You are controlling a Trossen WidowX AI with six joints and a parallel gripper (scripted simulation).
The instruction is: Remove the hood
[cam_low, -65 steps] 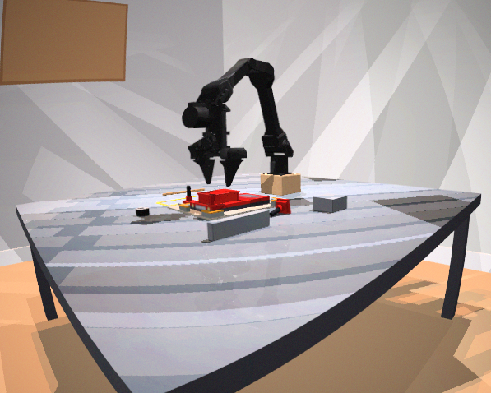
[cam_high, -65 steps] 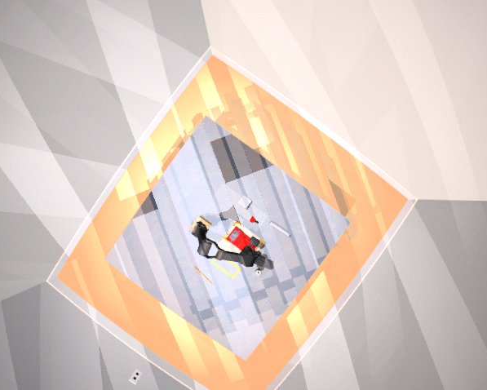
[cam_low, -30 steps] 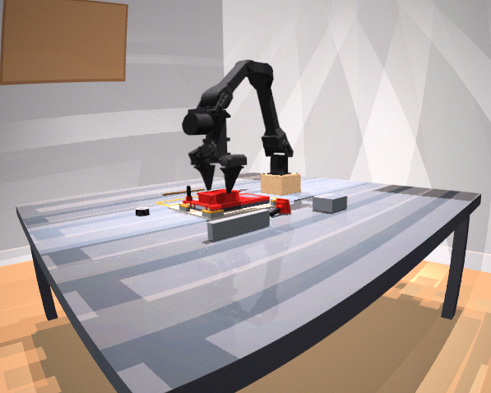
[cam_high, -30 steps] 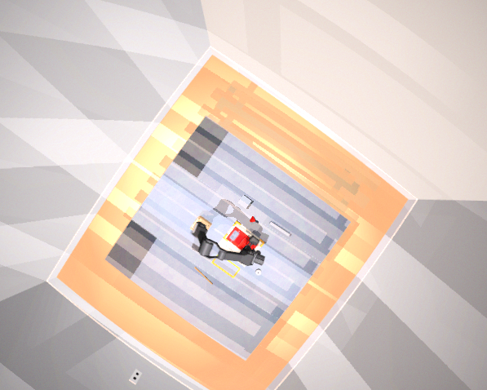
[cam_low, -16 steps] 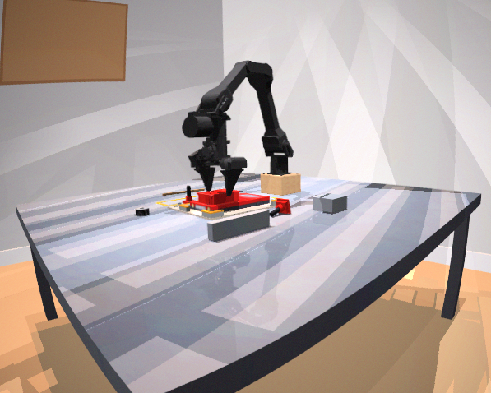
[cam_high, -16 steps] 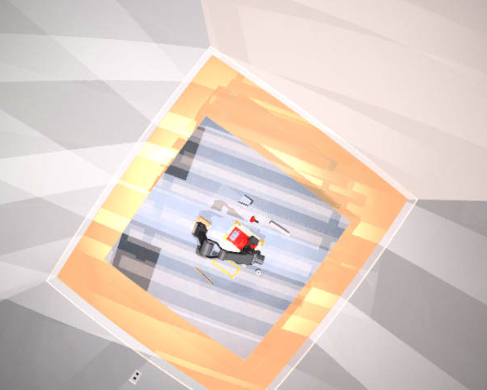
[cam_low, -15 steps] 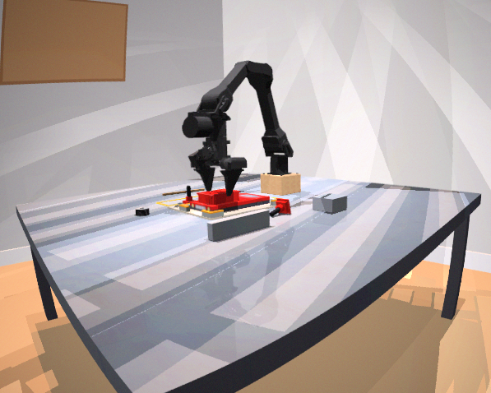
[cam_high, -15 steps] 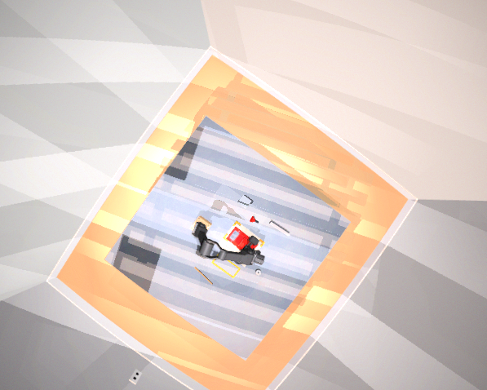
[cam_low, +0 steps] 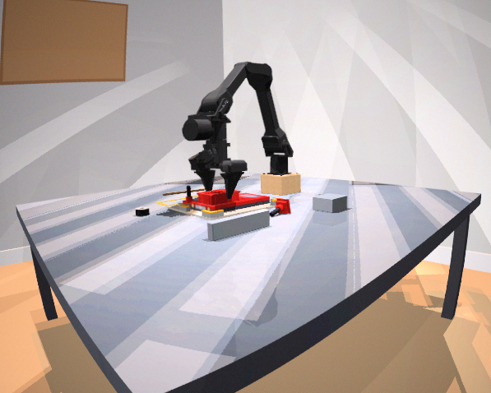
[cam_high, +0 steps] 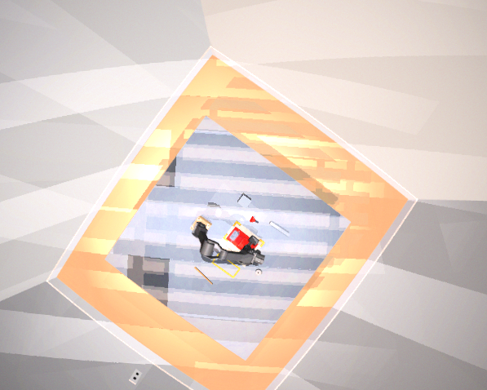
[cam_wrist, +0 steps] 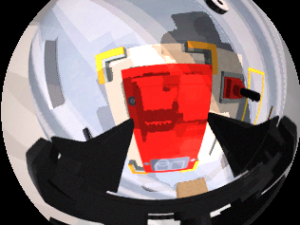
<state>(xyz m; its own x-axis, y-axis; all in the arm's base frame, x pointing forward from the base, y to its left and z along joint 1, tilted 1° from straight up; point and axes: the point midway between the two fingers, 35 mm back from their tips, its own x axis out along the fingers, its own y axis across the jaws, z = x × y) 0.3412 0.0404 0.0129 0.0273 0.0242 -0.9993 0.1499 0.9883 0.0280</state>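
The toy car (cam_high: pixel 235 236) (cam_low: pixel 258 199) (cam_wrist: pixel 152 153) is red and sits on a cream base with yellow corner marks. Its hood (cam_low: pixel 210 196) (cam_wrist: pixel 163 99) is the red raised part at the end away from the arm's foot, still on the car. My gripper (cam_low: pixel 219 193) (cam_wrist: pixel 171 119) is open and points down, one finger on each side of the hood, with nothing held. The fingertips are low, close to the car's top; I cannot tell whether they touch it. The marked area, a yellow outline (cam_high: pixel 223 270) (cam_wrist: pixel 256 70), lies on the table beside the base and is partly hidden by the arm in the top view.
A red piece with a black peg (cam_low: pixel 188 198) (cam_wrist: pixel 233 88) stands by the car. Another red piece (cam_high: pixel 253 219) (cam_low: pixel 283 205), a long grey bar (cam_high: pixel 279 228) (cam_low: pixel 239 224), a grey block (cam_high: pixel 244 200) (cam_low: pixel 329 203), a small round part (cam_high: pixel 258 272) (cam_low: pixel 141 211) and a thin brown stick (cam_high: pixel 203 275) lie around.
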